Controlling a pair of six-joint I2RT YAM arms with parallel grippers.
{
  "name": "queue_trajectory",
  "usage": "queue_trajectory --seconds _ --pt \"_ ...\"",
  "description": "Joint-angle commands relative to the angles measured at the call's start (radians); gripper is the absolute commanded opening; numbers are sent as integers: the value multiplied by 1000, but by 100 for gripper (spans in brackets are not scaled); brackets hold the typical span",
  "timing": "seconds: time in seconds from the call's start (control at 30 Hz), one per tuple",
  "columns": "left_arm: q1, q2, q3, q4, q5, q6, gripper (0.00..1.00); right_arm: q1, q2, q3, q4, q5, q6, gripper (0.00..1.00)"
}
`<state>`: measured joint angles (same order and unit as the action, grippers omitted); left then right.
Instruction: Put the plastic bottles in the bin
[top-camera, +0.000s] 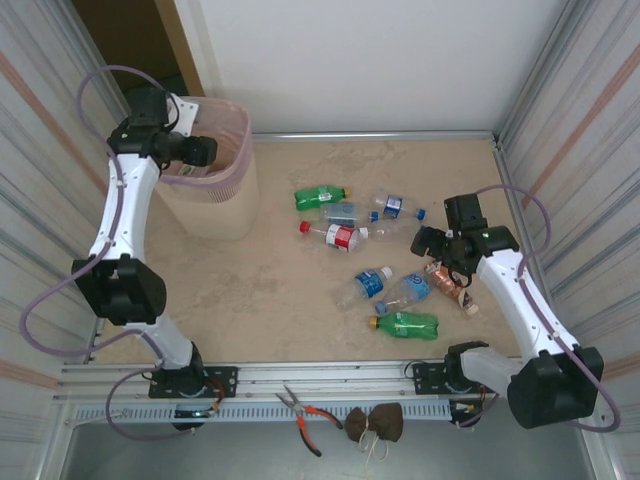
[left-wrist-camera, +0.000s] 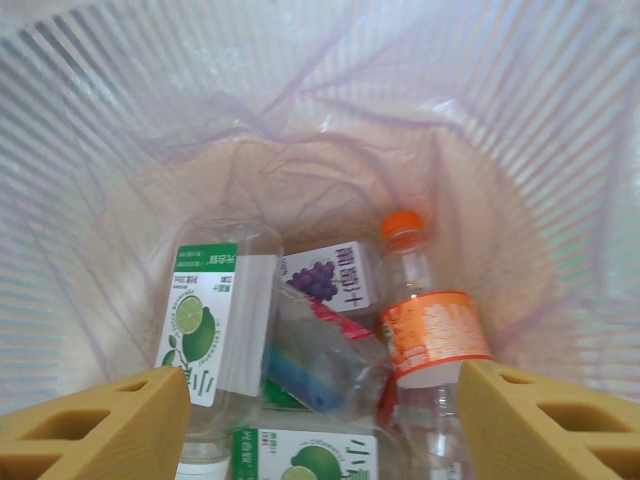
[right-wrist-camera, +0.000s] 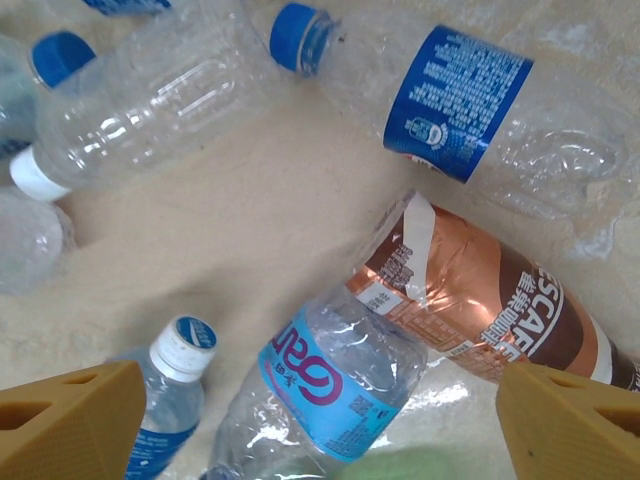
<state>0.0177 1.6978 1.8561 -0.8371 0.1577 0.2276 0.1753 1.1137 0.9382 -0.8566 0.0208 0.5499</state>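
Several plastic bottles (top-camera: 340, 237) lie loose at centre right of the top view. Bare table (top-camera: 270, 300) separates them from the bin (top-camera: 215, 205), which stands at upper left, close to the corrugated left wall (top-camera: 40, 120). The left gripper (left-wrist-camera: 320, 400) hangs over the bin mouth, jaws apart and empty, above a lime-labelled bottle (left-wrist-camera: 200, 335) and an orange-labelled bottle (left-wrist-camera: 435, 335). The right gripper (right-wrist-camera: 320, 420), jaws wide and empty, hovers over a brown bottle (right-wrist-camera: 480, 290) lettered "ESCAFE" and a blue-labelled bottle (right-wrist-camera: 455, 100).

The bin (top-camera: 215, 205) is pale translucent pink and the worktop (top-camera: 280, 300) marbled beige. There is a green bottle (top-camera: 320, 197), a red-labelled bottle (top-camera: 340, 237), a copper-brown bottle (right-wrist-camera: 480, 290), and an orange-capped bottle (left-wrist-camera: 430, 330) with an orange label.
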Motion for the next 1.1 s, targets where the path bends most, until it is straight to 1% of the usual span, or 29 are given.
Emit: queue_trajectory --seconds 0.0,0.13,0.23,0.3,0.37,0.47,0.53,0.6,0.67,0.77,0.9,1.0,1.07 --pt "6 -74 -8 -18 102 -62 71 5 18 30 -55 -34 -46 87" --pt "1 -130 -49 -5 182 -108 71 20 -7 -17 -39 -47 99 88" --pt "-11 -182 -109 17 215 -138 71 37 -26 -51 -37 -45 225 88" --pt "-20 -218 -149 30 232 -158 71 59 -30 -54 -42 -74 237 87" --pt "-32 -256 -194 53 249 -186 71 118 -31 -52 -45 -94 209 86" --pt "-54 -311 -261 91 271 -221 71 211 -34 -54 -87 -38 224 86" --pt "-74 -341 -297 107 273 -238 71 265 -38 -58 -111 -41 234 85" --pt "-92 -367 -327 121 276 -254 71 335 -44 -50 -145 -11 248 85" --pt "-107 -393 -359 141 280 -279 71 387 -63 -50 -192 28 335 86" --pt "-131 -424 -405 173 283 -309 71 420 -119 -85 -200 21 491 85" --pt "-164 -449 -449 188 275 -328 71 451 -229 -132 -210 24 731 85" --pt "-183 -471 -477 190 279 -332 71 463 -286 -158 -275 43 919 85" --pt "-193 -488 -496 198 286 -338 71 463 -318 -175 -311 28 1049 85"
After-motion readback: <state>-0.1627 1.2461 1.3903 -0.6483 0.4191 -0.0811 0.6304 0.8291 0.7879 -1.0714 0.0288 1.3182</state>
